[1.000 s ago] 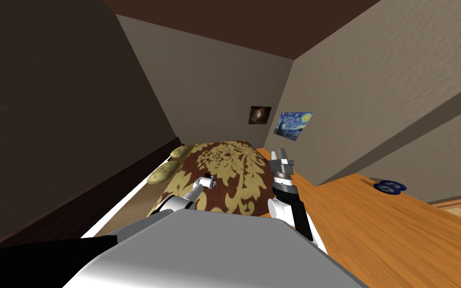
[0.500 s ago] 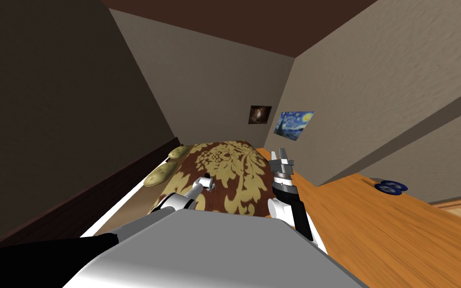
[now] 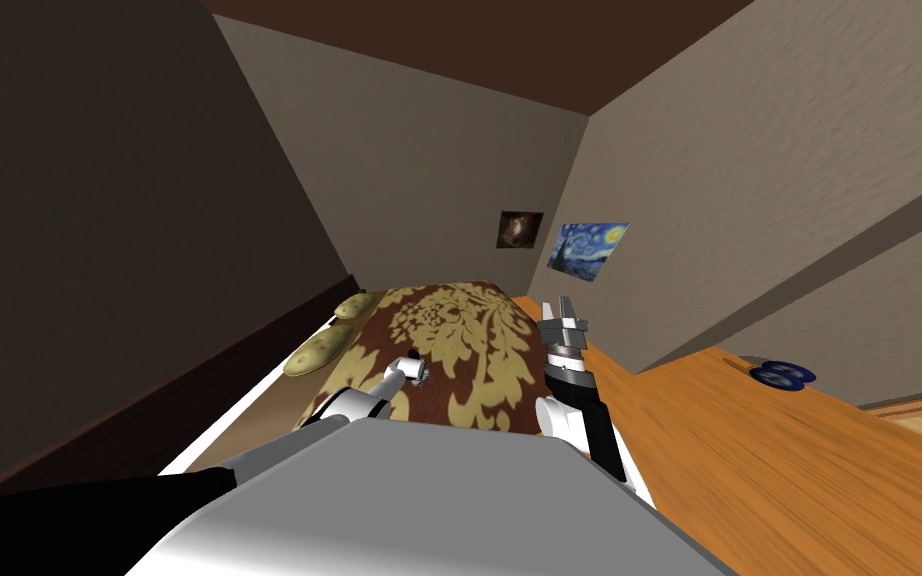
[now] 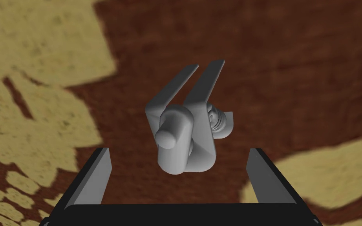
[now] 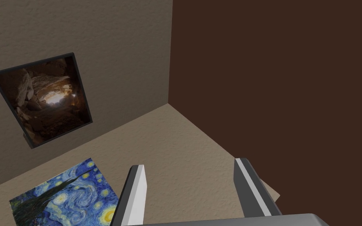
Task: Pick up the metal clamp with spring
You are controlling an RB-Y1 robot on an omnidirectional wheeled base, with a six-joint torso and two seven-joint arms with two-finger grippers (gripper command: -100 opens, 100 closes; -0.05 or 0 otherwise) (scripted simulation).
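Observation:
A plain grey clamp (image 4: 186,129) with two flat prongs and a coiled spring at its side lies on the brown and gold patterned bedspread (image 4: 294,78). My left gripper (image 4: 178,174) hangs just over it, open, one finger either side of the clamp's rounded end and neither touching it. In the head view the left gripper (image 3: 415,371) reaches down onto the bedspread (image 3: 469,340); the clamp itself is too small to make out there. My right gripper (image 3: 561,318) is raised at the bed's right edge, open and holding nothing, also seen in the right wrist view (image 5: 194,188).
Two olive pillows (image 3: 319,348) lie along the bed's left side by a dark wall. An orange wooden floor (image 3: 749,450) runs to the right of the bed, with a small blue object (image 3: 781,376) on it near the wall.
The left gripper has shifted very slightly along the bedspread toward me. The right arm has not moved.

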